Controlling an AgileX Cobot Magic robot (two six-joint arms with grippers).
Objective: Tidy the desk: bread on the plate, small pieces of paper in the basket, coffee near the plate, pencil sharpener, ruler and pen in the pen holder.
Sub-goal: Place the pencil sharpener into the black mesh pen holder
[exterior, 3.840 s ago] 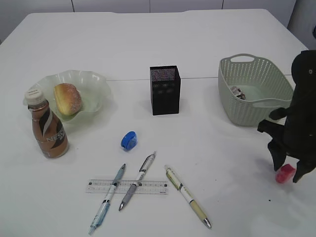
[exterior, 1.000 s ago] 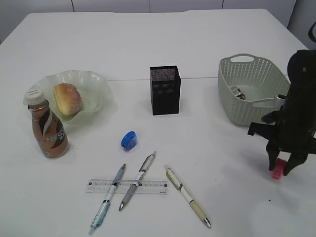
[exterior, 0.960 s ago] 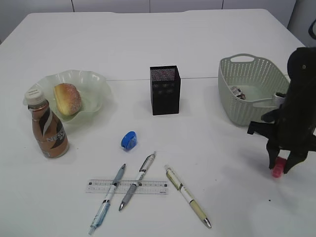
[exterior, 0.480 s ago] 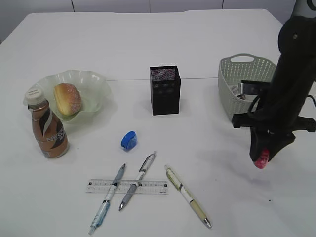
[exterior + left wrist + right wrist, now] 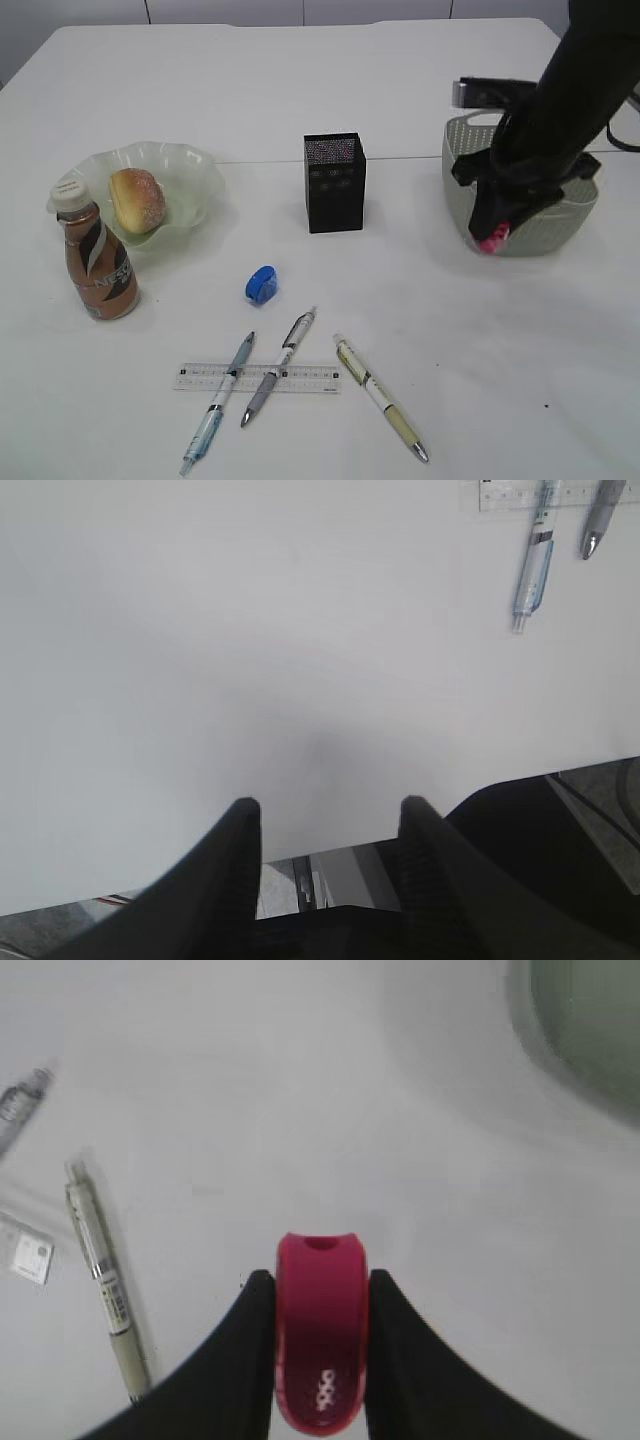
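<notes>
Right end effector point(image 5: 320, 1295): clamped on a red sharpener point(image 5: 320, 1335), one finger against each flat side; raised off the counter point(image 5: 300, 80), seen in the exterior view in front of the basket's point(image 5: 560, 225) near wall.

Left end effector point(image 5: 325, 825): fingers parted, nothing between them, above bare counter near its front edge.

Red sharpener: rounded magenta-red shell, small slot in the upper end, white lettering near the lower end.

Blue sharpener point(image 5: 261, 285): round, lying alone on the counter between the holder point(image 5: 334, 183) and the pens.

Holder: black mesh, square, upright at mid-counter, just in front of the seam, clear room on all sides.

Basket: grey-green, perforated walls, handle slot at the far end; right of the holder, well apart; interior largely hidden by the right arm.

Plate point(image 5: 190, 165): pale green, wavy rim, at left; bread point(image 5: 137, 200) lying in it, golden-brown with a sugared side.

Coffee point(image 5: 95, 262): brown bottle, white cap, upright, just in front of the plate's left rim.

Ruler point(image 5: 258, 377): clear, black marks, flat near the front edge; two pens point(image 5: 218, 402) point(image 5: 278, 366) lie slanted across it. Third pen point(image 5: 380, 397): just right of the ruler, apart from it.

Open room: wide bare counter behind the seam and between pens and basket.
</notes>
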